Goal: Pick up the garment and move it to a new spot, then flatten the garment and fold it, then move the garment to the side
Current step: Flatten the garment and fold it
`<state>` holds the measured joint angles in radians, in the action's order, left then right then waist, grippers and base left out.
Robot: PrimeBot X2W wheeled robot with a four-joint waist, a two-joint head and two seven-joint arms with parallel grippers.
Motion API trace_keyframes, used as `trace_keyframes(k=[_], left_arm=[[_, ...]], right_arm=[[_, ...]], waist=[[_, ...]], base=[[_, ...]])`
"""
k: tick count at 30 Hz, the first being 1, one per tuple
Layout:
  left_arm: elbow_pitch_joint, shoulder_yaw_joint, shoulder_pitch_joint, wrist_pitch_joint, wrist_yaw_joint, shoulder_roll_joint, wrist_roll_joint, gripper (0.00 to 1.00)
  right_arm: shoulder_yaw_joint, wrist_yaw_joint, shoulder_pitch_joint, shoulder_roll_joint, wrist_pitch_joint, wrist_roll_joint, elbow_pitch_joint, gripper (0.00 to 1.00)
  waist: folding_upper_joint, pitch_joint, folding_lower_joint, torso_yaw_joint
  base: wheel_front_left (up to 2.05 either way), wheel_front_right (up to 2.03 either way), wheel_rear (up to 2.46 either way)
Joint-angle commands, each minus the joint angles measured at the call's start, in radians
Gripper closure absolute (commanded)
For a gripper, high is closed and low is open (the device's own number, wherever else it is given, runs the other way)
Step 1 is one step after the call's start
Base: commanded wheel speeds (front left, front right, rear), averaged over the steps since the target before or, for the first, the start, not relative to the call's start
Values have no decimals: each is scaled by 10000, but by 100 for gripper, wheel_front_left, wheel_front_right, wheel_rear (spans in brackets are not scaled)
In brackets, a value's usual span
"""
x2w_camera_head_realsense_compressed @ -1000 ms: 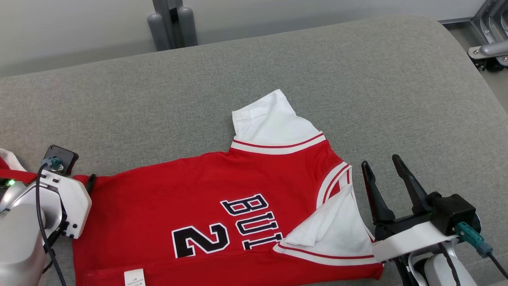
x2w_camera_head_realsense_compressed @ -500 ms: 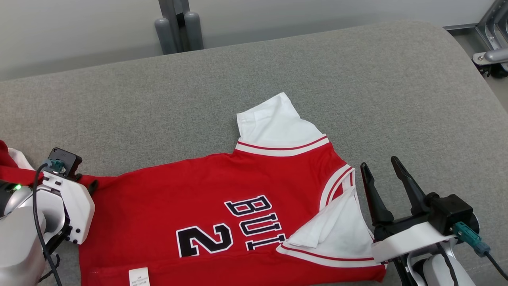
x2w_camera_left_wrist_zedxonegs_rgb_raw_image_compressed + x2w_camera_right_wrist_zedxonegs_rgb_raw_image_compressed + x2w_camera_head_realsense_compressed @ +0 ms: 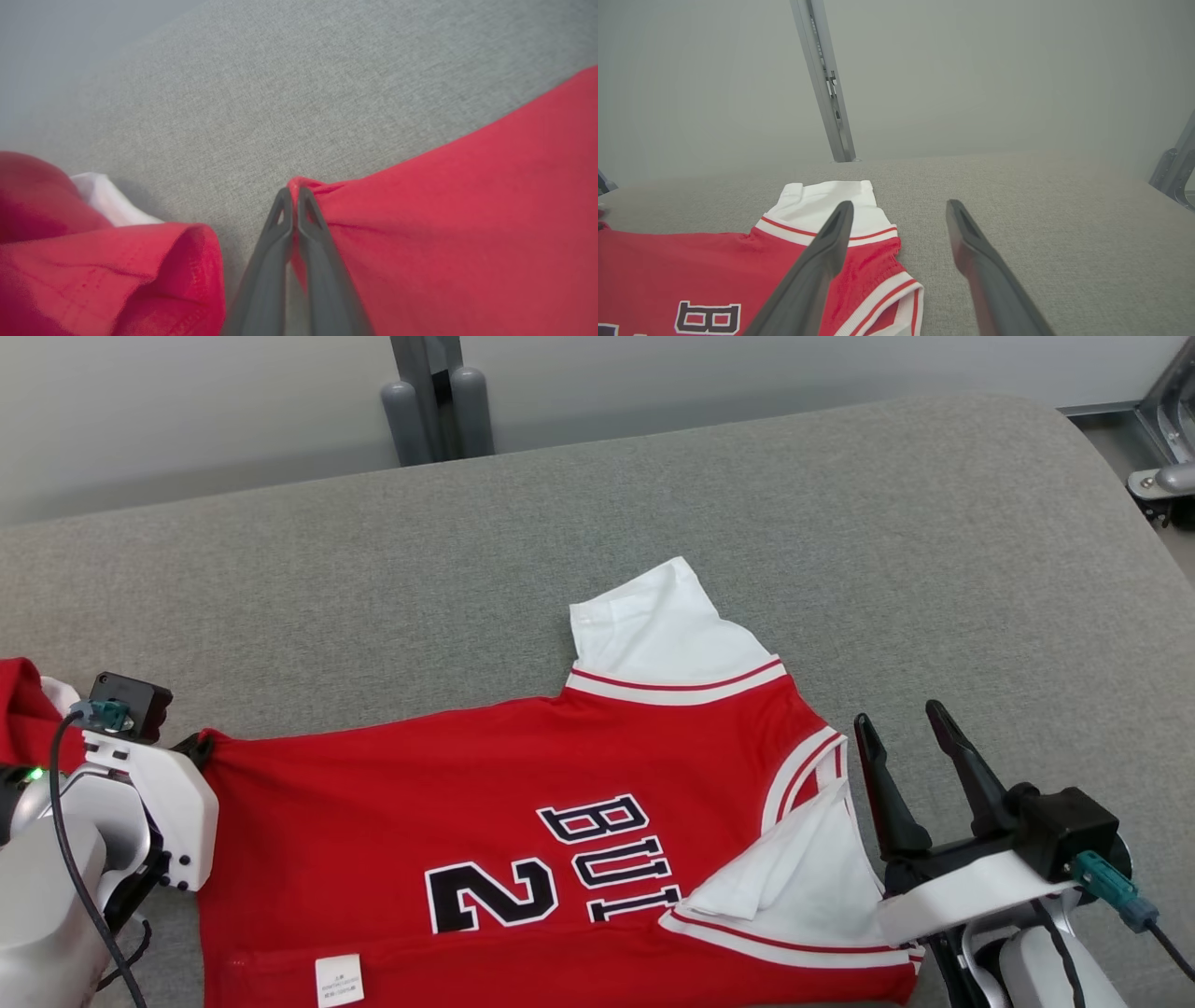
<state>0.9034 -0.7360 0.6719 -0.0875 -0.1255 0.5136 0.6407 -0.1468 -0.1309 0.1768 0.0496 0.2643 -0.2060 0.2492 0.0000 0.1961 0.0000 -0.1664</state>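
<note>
Changed since a second ago: left gripper [image 3: 294, 193] has gone from spread to pressed together and now pinches the far left corner of the garment [image 3: 448, 784], where the cloth puckers into small creases at the fingertips. Head camera has shifted slightly; the garment's lie looks unchanged.

Item 1, garment: red jersey with white sleeves, striped trim, black lettering and a numeral 2. It is spread mostly flat on the grey cushion [image 3: 840, 541], toward the near side. One white sleeve [image 3: 663, 635] points to the far side. The other is folded over the red, close to the right gripper [image 3: 898, 714]. White label [image 3: 338, 980] at the near hem.

Item 2, right gripper: fingers wide apart, holding nothing, just beside the jersey's right edge.

Item 3, second red cloth [image 3: 93, 270] with a white part: bunched beside the left gripper, apart from the jersey.

Item 4, grey metal post [image 3: 439, 392]: upright behind the cushion.
</note>
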Motion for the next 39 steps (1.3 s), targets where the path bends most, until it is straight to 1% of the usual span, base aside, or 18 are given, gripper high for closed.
trace_keyframes(k=[1, 4, 7, 8, 10, 13, 16, 21, 22, 29, 34, 35, 39], left_arm=[[50, 49, 184, 59, 58, -4, 81, 100], [137, 72, 221, 174, 71, -233, 154, 100], [183, 14, 394, 298, 94, -486, 146, 100], [198, -9, 456, 352, 114, -565, 107, 100], [251, -44, 568, 429, 134, -732, 76, 100], [313, -141, 820, 533, 127, -986, -11, 100], [394, -237, 1050, 649, 96, -1194, -59, 100], [538, -413, 1459, 792, 60, -1522, -124, 100], [538, -413, 1459, 792, 60, -1522, -124, 100], [829, -576, 1987, 1044, 19, -1828, -120, 100], [1058, -733, 2226, 1171, 21, -1938, -172, 100], [1146, -800, 2289, 1194, 10, -1965, -173, 100], [1320, -917, 2388, 1249, 3, -2007, -129, 100]], right_arm=[[13, 4, 219, 86, 8, -51, 37, 0], [-9, 4, 604, 221, 8, -177, 278, 0], [-182, 4, 1340, 485, 8, -558, 1141, 0], [-257, 4, 1709, 537, 8, -852, 1507, 0], [-625, 4, 2495, 969, -13, -791, 2437, 0], [-1146, 4, 3764, 1073, -166, -1450, 3781, 0], [-1765, 4, 4917, 1418, -496, -1934, 4914, 0], [-2878, 4, 6530, 1713, -897, -2530, 6419, 0], [-2878, 4, 6530, 1713, -897, -2530, 6419, 0], [-4185, 4, 7938, 1793, -1402, -3386, 7798, 0], [-4791, 4, 8632, 1851, -1610, -3929, 8471, 0], [-5047, 4, 8832, 1845, -1658, -4033, 8680, 0], [-5509, 4, 9109, 1838, -1786, -4327, 9010, 0]], waist=[[0, -23, 0, 104], [0, 10, 0, 326], [0, 133, 0, 587], [0, 188, 0, 679], [0, 321, 0, 860], [0, 569, 0, 1141], [0, 839, 0, 1432], [0, 1308, 0, 1879], [0, 1308, 0, 1879], [0, 1889, 0, 2308], [0, 2243, 0, 2433], [0, 2342, 0, 2464], [0, 2457, 0, 2505]], base=[[0, 0, 0], [0, 0, 0], [0, 0, 0], [0, 0, 0], [0, 0, 0], [0, 0, 0], [0, 0, 0], [0, 0, 0], [0, 0, 0], [0, 0, 0], [0, 0, 0], [0, 0, 0], [0, 0, 0]])
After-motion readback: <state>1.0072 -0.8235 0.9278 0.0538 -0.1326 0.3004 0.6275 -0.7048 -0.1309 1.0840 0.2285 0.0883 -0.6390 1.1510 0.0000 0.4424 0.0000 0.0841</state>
